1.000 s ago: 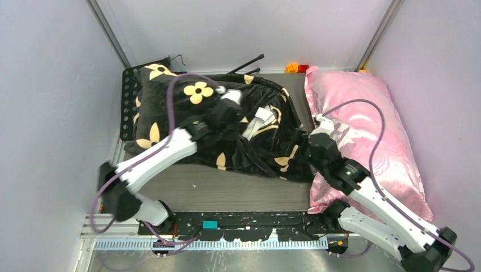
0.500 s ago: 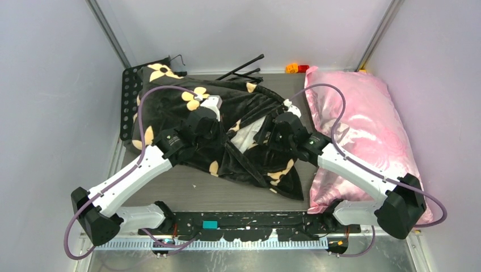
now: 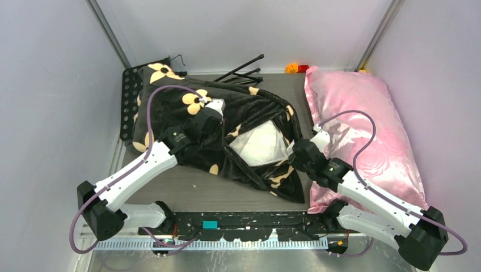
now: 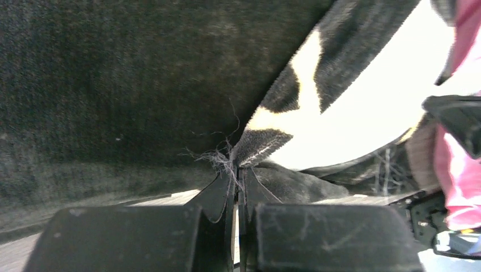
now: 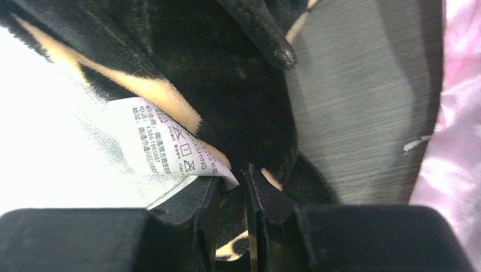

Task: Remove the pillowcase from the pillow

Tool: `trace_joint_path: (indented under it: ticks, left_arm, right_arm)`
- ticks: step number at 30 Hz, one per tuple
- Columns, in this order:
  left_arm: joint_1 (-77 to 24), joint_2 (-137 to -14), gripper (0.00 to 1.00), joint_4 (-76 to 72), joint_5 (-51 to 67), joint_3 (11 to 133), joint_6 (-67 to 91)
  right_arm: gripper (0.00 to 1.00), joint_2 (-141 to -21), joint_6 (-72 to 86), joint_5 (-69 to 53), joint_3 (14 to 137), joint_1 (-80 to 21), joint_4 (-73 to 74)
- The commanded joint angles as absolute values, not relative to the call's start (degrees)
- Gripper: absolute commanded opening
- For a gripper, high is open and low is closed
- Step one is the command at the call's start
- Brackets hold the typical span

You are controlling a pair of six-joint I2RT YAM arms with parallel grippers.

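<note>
1. Looking down from the top view, you see the pillowcase (image 3: 170,107) lying across the table (image 3: 227,190), left of the pink satin pillow (image 3: 363,113). Its mouth gapes, and its white lining (image 3: 261,144) shows between your left end effector (image 3: 222,135) and right end effector (image 3: 292,154).
2. Your left wrist view shows the left end effector pinched tight on the pillowcase's frayed hem, with the lining bright beyond it.
3. Your right wrist view shows the right end effector narrowed onto the black pillowcase edge, beside a white care tag (image 5: 170,141).

Left pincer (image 4: 236,182) pinching black pillowcase (image 4: 113,85) edge, white lining (image 4: 368,96) beyond
</note>
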State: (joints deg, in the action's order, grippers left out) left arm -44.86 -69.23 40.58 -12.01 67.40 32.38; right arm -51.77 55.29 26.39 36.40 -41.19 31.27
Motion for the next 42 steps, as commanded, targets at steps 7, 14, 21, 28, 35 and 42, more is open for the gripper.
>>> trace_joint_path:
  ticks: [7, 14, 21, 28, 35, 42]
  left_arm:
    - [-44.56, -79.62, 0.00, 54.26, -23.27, 74.14, 28.56]
    - [-56.06, -78.51, 0.33, 58.37, -21.55, 82.99, 25.19]
    - [-67.47, -86.00, 0.44, 61.85, -23.90, 95.25, 28.50]
    - [-71.69, -88.04, 0.63, 49.52, -22.03, 92.96, 29.93]
    - [-67.42, -91.77, 0.80, 43.85, -26.27, 89.76, 33.38]
    - [-65.16, -100.91, 0.79, 42.78, -26.73, 91.52, 35.08]
  right_arm:
    - [0.11, -51.66, 47.29, 22.23, 35.31, -41.21, 32.10]
    - [0.14, -50.17, 38.98, 11.85, 38.26, -41.15, 27.83]
    - [0.03, -47.63, 39.14, 9.05, 38.53, -41.14, 24.89]
    - [0.00, -45.86, 41.09, 9.17, 37.26, -41.17, 24.88]
    - [0.00, -42.81, 41.13, 12.30, 37.07, -41.16, 27.61]
    - [0.00, -37.08, 45.11, 18.06, 33.73, -41.16, 30.19]
